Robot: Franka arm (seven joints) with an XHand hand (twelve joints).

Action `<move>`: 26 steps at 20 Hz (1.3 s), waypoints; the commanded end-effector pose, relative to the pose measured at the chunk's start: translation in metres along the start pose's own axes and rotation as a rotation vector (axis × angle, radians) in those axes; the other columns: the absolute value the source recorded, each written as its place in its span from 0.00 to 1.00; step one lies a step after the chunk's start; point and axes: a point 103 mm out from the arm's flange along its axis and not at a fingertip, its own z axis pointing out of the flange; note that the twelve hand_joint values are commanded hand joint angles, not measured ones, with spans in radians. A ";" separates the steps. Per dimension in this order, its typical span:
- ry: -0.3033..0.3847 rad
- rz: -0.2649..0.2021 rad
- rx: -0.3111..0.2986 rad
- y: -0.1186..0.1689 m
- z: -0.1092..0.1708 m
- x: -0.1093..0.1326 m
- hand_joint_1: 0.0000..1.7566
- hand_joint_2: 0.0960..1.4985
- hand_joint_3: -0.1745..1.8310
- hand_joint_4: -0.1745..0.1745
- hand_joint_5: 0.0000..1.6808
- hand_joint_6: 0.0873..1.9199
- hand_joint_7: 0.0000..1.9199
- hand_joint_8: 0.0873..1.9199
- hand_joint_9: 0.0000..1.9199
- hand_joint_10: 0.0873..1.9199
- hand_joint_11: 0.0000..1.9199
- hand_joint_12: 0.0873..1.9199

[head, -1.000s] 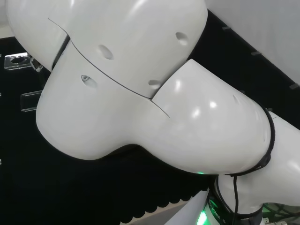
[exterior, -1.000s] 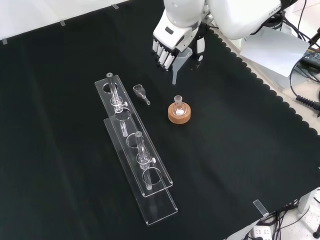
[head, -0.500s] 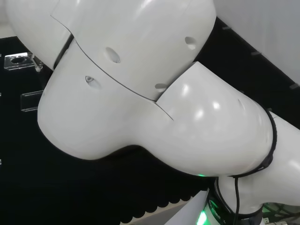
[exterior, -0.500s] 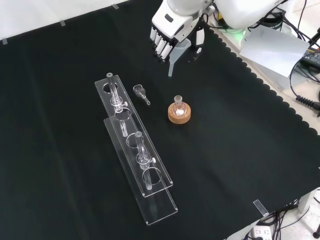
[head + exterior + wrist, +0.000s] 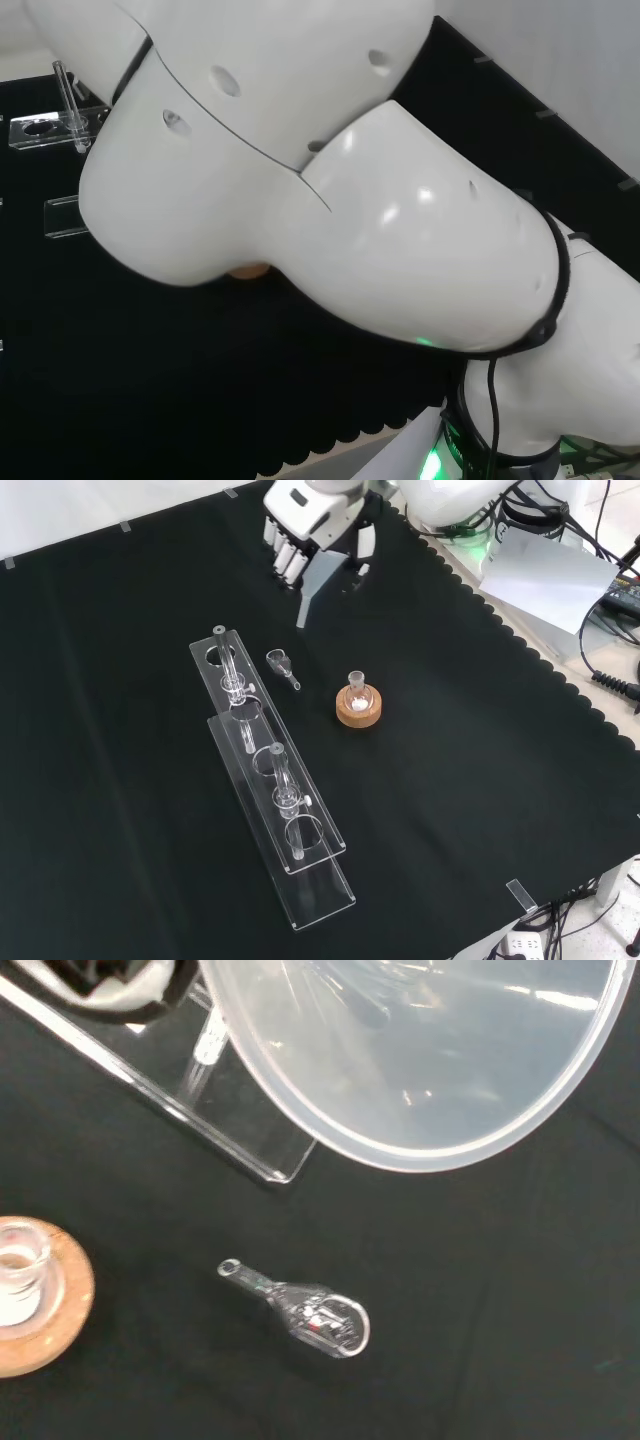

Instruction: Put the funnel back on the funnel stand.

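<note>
In the front view the hand (image 5: 300, 525) hangs over the far end of the cloth, its fingers and thumb curled round a clear funnel (image 5: 312, 585) whose spout points down. The long clear funnel stand (image 5: 315, 890) lies nearer the camera and left of the hand, with glass pieces (image 5: 284, 790) upright in it. The wrist view looks past the funnel's wide mouth (image 5: 430, 1050) at one end of the stand (image 5: 235, 1120) below. The head view catches one end of the stand (image 5: 40, 128) at its left edge, beside the arm's white links (image 5: 300, 180).
A small glass scoop (image 5: 283, 665) lies on the cloth between the stand and a little flask on a cork ring (image 5: 358, 702). Both show in the wrist view, the scoop (image 5: 310, 1315) and the flask (image 5: 25, 1295). Paper and cables lie beyond the cloth's scalloped edge (image 5: 560, 680).
In the front view the hand with the funnel has moved left and farther off. The arm's links have shifted in the head view. The ware on the cloth has stayed put.
</note>
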 end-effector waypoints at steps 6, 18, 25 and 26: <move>-0.033 -0.014 0.000 0.032 -0.009 -0.032 0.54 0.38 0.41 0.22 0.49 0.39 0.43 0.34 0.74 0.04 0.64 0.39; -0.083 0.004 0.008 0.048 -0.010 -0.038 0.54 0.38 0.41 0.22 0.49 0.39 0.44 0.34 0.74 0.04 0.64 0.39; -0.061 -0.033 0.009 0.073 0.002 -0.060 0.54 0.38 0.41 0.23 0.49 0.39 0.44 0.34 0.74 0.04 0.64 0.39; -0.066 -0.032 0.008 0.076 0.003 -0.062 0.54 0.38 0.41 0.23 0.49 0.39 0.44 0.34 0.74 0.04 0.64 0.39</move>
